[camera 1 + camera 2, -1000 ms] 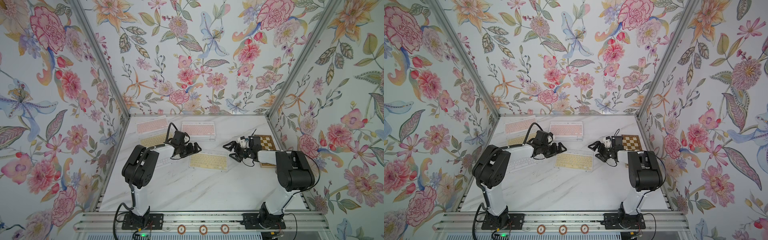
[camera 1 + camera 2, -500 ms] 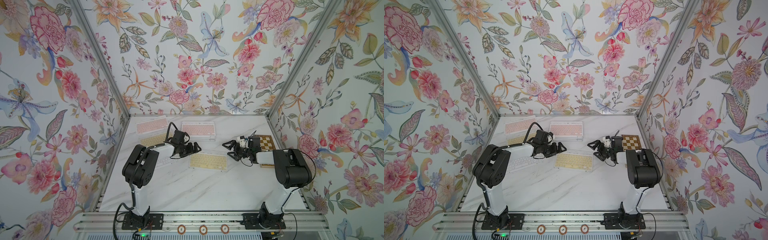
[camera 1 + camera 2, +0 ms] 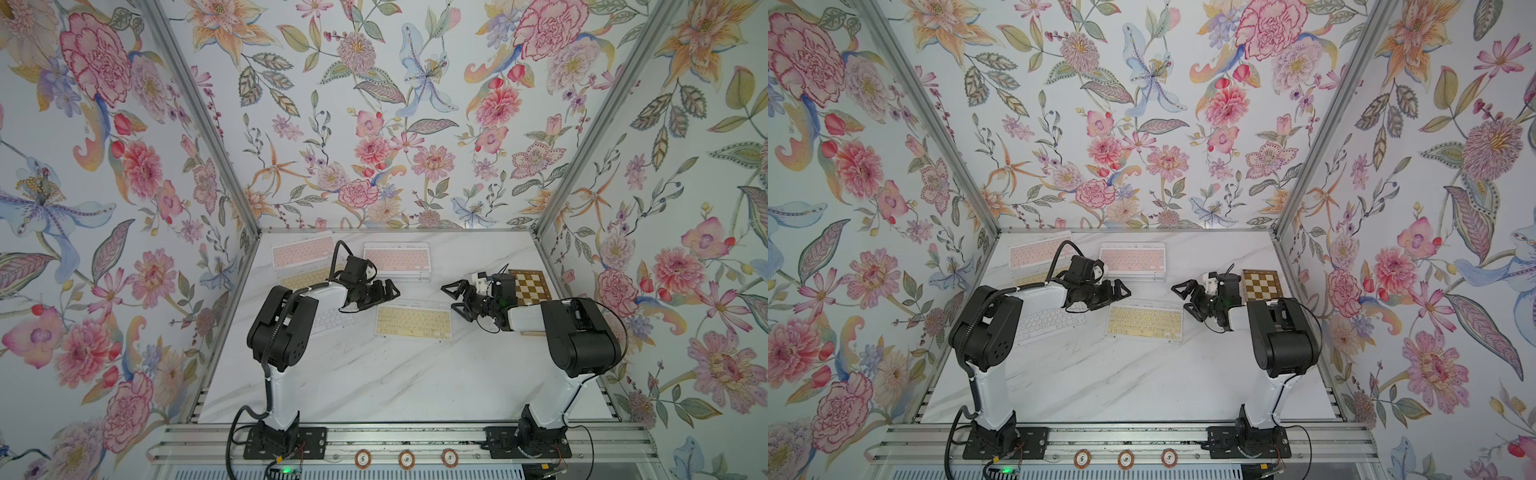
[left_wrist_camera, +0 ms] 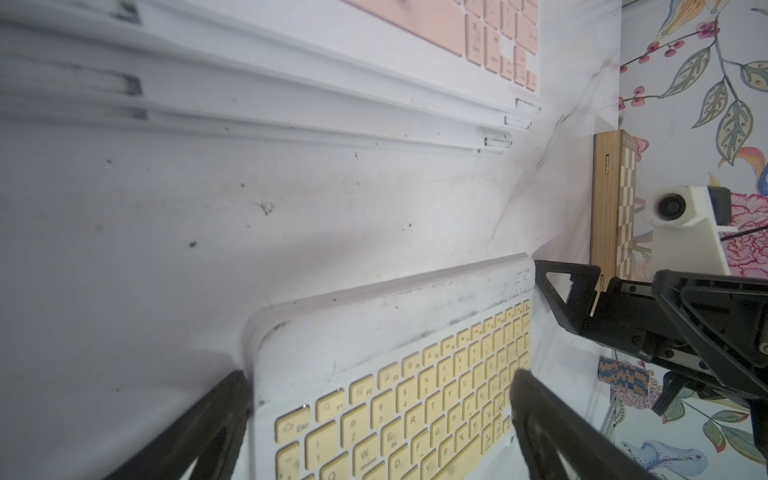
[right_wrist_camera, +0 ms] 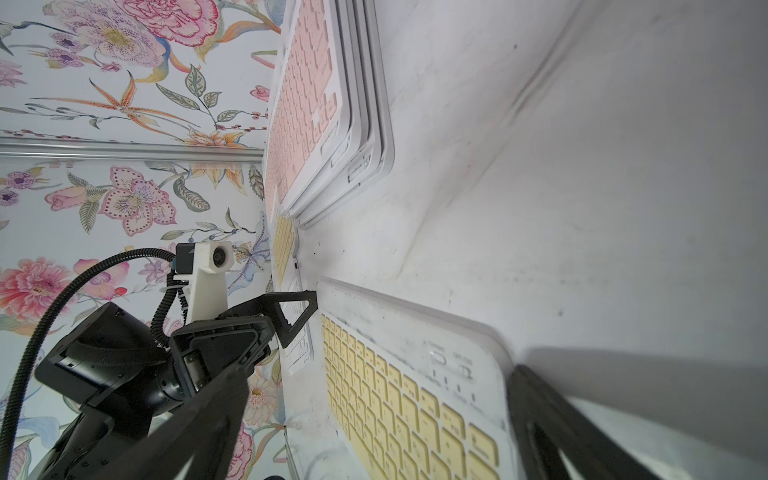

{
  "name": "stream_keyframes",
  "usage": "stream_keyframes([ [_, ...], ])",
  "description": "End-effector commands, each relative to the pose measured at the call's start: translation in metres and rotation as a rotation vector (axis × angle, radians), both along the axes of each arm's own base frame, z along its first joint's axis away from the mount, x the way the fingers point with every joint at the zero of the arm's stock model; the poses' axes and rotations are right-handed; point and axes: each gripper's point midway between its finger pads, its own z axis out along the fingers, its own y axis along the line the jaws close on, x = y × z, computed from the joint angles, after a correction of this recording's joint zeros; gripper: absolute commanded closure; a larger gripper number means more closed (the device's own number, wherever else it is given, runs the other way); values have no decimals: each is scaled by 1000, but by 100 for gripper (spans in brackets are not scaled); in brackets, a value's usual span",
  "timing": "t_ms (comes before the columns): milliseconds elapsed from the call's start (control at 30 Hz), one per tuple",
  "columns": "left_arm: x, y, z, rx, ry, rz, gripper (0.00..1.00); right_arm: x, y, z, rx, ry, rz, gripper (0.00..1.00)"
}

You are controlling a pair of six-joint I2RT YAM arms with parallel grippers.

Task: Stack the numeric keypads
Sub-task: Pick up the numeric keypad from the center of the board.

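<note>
A yellow-keyed numeric keypad lies flat mid-table between my two grippers. My left gripper is open at its left end; the keypad's corner sits between the spread fingers. At the opposite end my right gripper is open too, its fingers either side of that end. A stack of keypads with a pink one on top rests behind. More keypads lie at the left: pink, yellow, white.
A brown-and-cream wooden chessboard lies at the right, just behind my right wrist. Floral walls close in the marble table on three sides. The metal rail with both arm bases runs along the front edge.
My right gripper has moved a little to the left, closer to the yellow keypad's end. The left arm has stayed where it was.
</note>
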Motion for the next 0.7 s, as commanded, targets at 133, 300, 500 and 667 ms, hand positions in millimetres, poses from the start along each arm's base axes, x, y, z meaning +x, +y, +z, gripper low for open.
stream_keyframes([
  [133, -35, 6, -50, 50, 172, -26, 1, -18, 26, 18, 82, 36, 70, 1],
  [300, -34, 3, -52, 33, 177, -22, 1, -17, 32, 35, 97, 14, 80, 1],
  [500, -32, 1, -48, 18, 168, -15, 1, -16, 36, 44, 88, 2, 90, 1],
  [667, -29, 0, -41, -20, 155, 19, 1, -12, 41, 52, 114, -9, 85, 1],
])
